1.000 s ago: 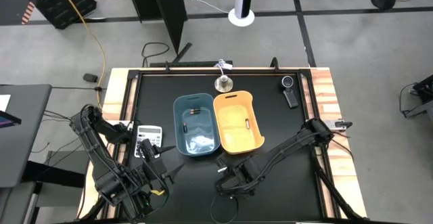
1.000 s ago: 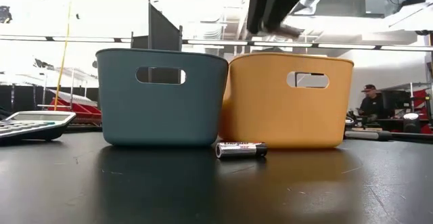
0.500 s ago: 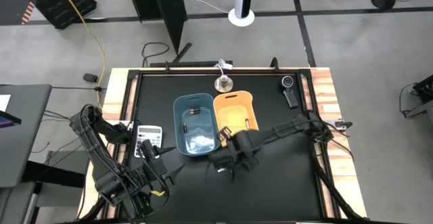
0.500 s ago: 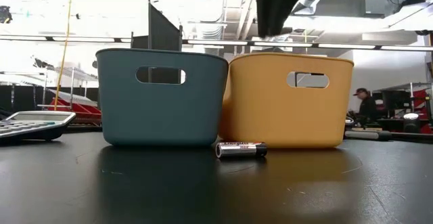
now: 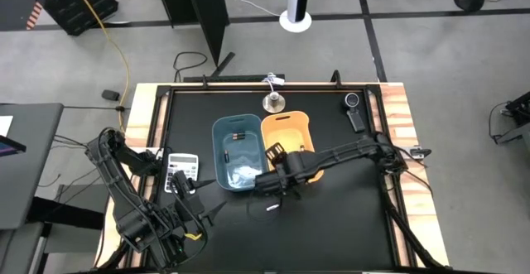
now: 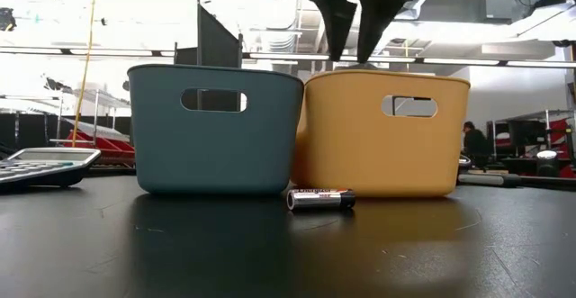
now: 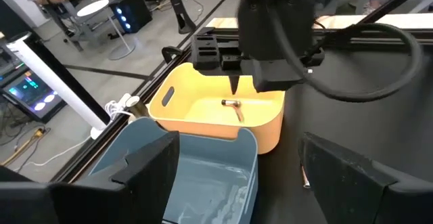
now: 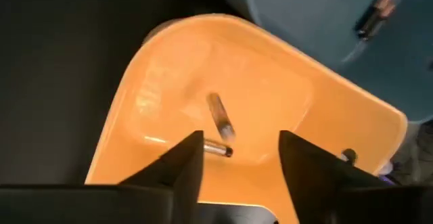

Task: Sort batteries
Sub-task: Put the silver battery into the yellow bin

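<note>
A blue bin (image 5: 238, 151) and an orange bin (image 5: 291, 144) stand side by side mid-table. One battery (image 6: 319, 198) lies on its side on the table just in front of them, also seen from above (image 5: 272, 207). Two silvery batteries (image 8: 220, 121) lie on the orange bin's floor, and a dark battery (image 8: 374, 15) lies in the blue bin. My right gripper (image 6: 351, 28) hangs open above the orange bin's near left part, nothing between its fingers. My left gripper (image 7: 238, 143) waits open at the table's near left (image 5: 189, 193).
A calculator (image 5: 180, 168) lies left of the blue bin. A black stick-shaped gadget (image 5: 354, 112) lies at the far right, and a small metal object (image 5: 274, 102) stands behind the bins. Bare black table (image 5: 348, 216) stretches at the near right.
My right gripper has risen from low over the near table and gone toward the far edge, to above the orange bin's near end. In the low view its fingers were one dark mass and now stand apart. The battery on the table has stayed put.
</note>
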Controlling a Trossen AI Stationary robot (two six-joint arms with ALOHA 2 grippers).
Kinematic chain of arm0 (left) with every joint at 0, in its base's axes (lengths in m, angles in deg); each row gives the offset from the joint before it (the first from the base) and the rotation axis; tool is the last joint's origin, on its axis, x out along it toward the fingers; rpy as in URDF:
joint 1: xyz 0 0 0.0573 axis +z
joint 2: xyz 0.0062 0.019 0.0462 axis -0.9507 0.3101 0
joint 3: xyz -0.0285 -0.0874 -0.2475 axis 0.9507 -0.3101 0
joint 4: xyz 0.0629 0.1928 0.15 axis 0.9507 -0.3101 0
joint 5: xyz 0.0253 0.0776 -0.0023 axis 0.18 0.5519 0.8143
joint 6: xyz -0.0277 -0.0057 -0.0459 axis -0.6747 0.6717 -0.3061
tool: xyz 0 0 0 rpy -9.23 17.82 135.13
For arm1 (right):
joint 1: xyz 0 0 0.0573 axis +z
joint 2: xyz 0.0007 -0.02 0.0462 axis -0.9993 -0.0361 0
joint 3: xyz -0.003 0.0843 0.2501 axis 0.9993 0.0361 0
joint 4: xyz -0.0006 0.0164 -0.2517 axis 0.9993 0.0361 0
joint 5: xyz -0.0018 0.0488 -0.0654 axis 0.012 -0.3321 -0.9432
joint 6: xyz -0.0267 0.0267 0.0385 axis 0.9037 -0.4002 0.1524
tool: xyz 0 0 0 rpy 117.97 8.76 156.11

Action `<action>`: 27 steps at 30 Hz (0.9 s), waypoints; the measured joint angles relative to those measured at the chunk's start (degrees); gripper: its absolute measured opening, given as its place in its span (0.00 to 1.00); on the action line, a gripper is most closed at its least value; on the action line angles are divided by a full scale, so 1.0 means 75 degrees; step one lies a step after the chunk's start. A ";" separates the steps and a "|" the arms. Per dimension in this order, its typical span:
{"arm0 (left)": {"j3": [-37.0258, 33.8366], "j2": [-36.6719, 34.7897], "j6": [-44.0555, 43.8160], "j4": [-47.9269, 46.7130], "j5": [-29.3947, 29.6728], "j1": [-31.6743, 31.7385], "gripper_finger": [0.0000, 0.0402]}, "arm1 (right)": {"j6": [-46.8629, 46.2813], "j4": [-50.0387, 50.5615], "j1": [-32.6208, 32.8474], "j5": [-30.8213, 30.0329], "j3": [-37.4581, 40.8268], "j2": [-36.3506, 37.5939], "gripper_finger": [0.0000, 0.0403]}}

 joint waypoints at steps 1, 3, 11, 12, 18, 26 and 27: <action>0.0000 0.0001 0.0002 -0.0001 0.0000 0.0000 0.73 | -0.0077 -0.0052 0.0072 -0.0094 -0.0011 0.0000 0.54; 0.0000 0.0001 0.0050 -0.0001 0.0000 0.0000 0.73 | -0.0270 -0.0124 0.0269 -0.0116 -0.0135 0.0000 0.57; 0.0000 0.0001 0.0086 -0.0001 0.0000 0.0000 0.73 | -0.0705 -0.2371 0.1352 0.0913 -0.0299 0.0003 0.57; 0.0000 0.0001 0.0081 -0.0001 0.0000 0.0000 0.73 | -0.0860 -0.2649 0.1409 0.1133 -0.0218 0.0006 0.56; -0.0004 0.0001 0.0083 -0.0001 -0.0027 0.0000 0.73 | -0.1817 -0.3816 0.1423 0.1215 0.0831 0.0000 0.53; -0.0006 -0.0002 0.0054 0.0005 -0.0054 -0.0001 0.73 | -0.2289 -0.5291 0.1333 0.1302 0.2500 -0.0006 0.52; -0.0006 -0.0002 0.0039 0.0005 -0.0055 0.0000 0.73 | -0.2338 -0.5426 0.1282 0.1319 0.2673 -0.0006 0.52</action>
